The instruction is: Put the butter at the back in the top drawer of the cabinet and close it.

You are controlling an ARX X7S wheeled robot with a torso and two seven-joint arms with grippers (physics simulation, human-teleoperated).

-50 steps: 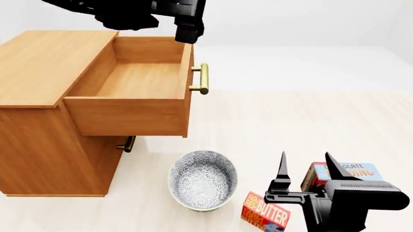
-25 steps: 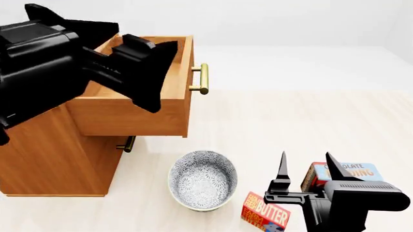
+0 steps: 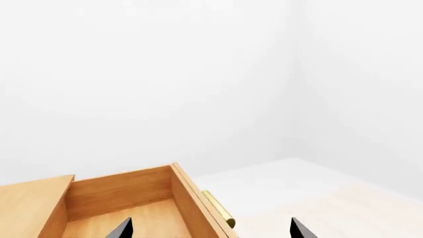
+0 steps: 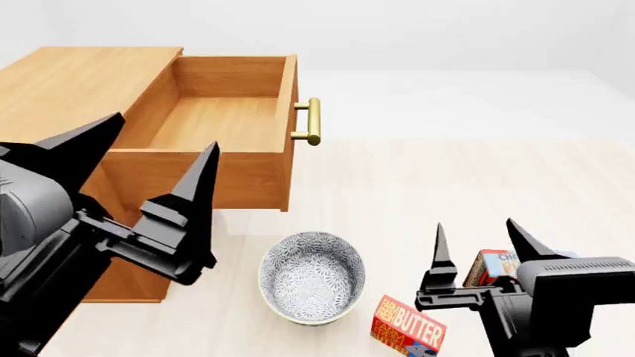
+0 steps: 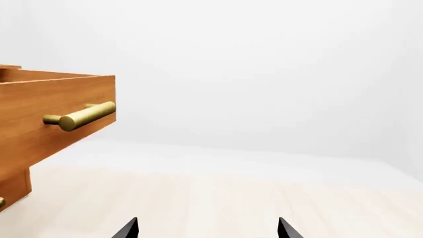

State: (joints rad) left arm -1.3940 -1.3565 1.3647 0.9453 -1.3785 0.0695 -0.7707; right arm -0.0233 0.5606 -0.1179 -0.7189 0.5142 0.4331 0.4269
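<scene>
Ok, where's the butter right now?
In the head view the butter lies on the floor at lower right, between the bowl and the right hand.

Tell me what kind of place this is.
Probably a bare simulated test room, not a real kitchen: blank white walls, pale wood floor, and a lone cabinet with bowl and butter on the floor.
</scene>
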